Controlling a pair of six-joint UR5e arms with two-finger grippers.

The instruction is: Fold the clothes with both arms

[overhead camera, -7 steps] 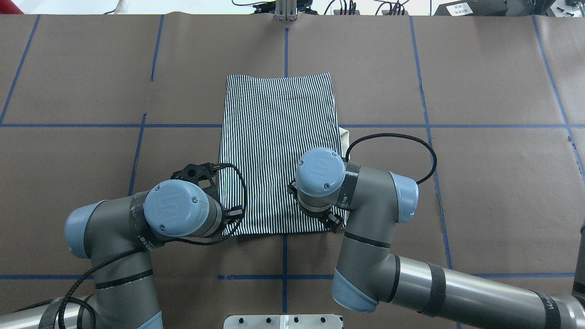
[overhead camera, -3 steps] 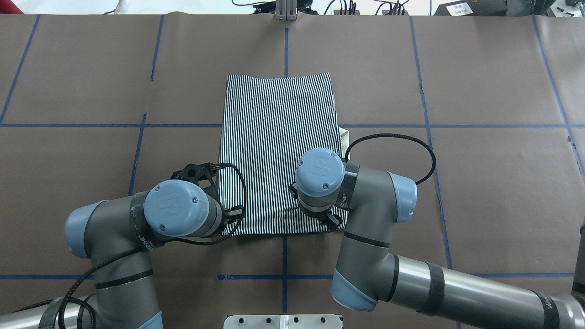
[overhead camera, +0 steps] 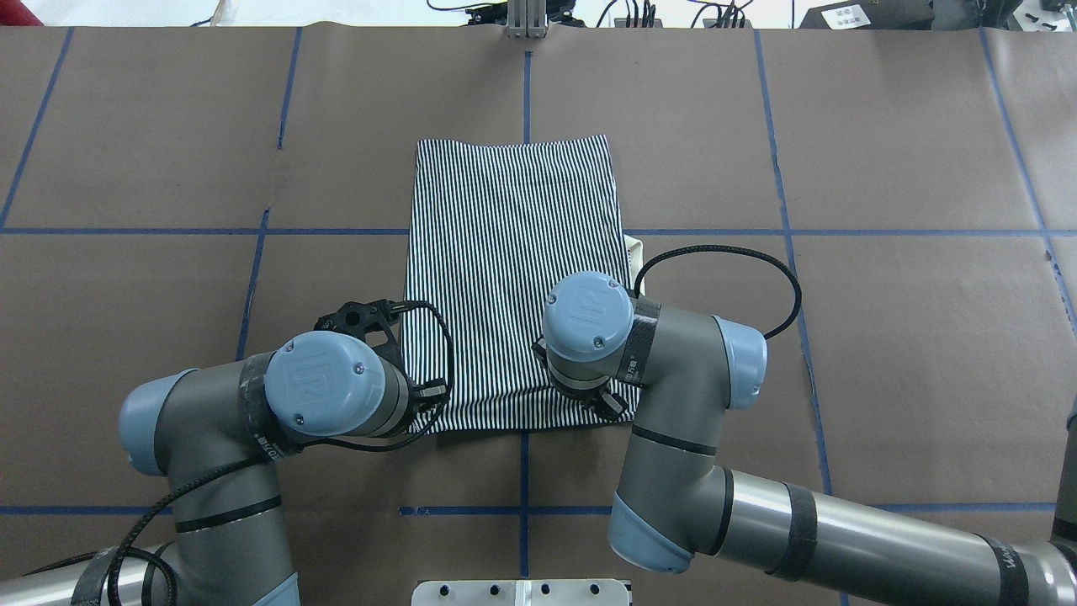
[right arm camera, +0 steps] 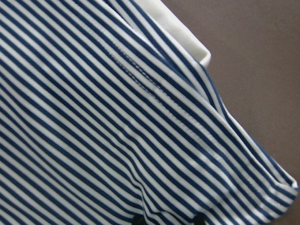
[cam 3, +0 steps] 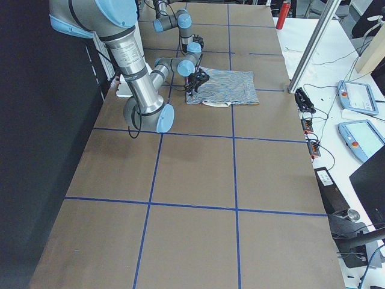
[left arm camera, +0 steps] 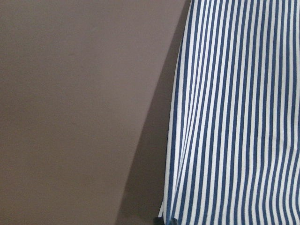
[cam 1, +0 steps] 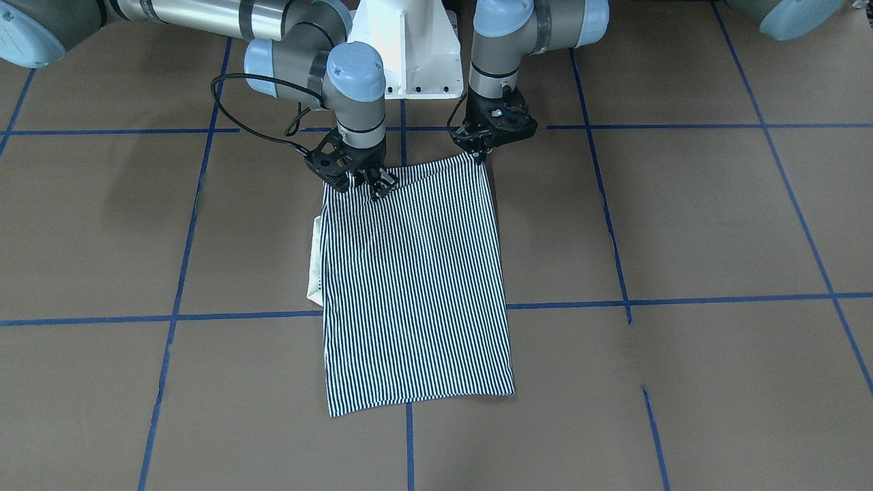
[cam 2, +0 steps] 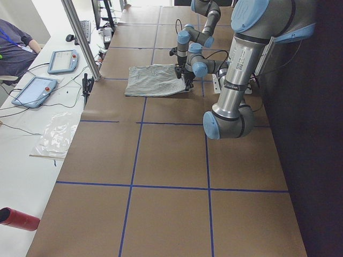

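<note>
One polo shirt, two arms, two pairs of fingers. The shirt has thin navy-and-white stripes and lies folded into a long rectangle on the brown bench, stretching away from both pairs. The left fingers are clenched on one corner of its edge. The right fingers are closing on that same edge just inside the other corner. A sliver of cream collar peeks out just past the right fingers. Blue tape lines cross the bench.

Shirt covers most of the collar — left claw shut, right claw half open and closing.
</note>
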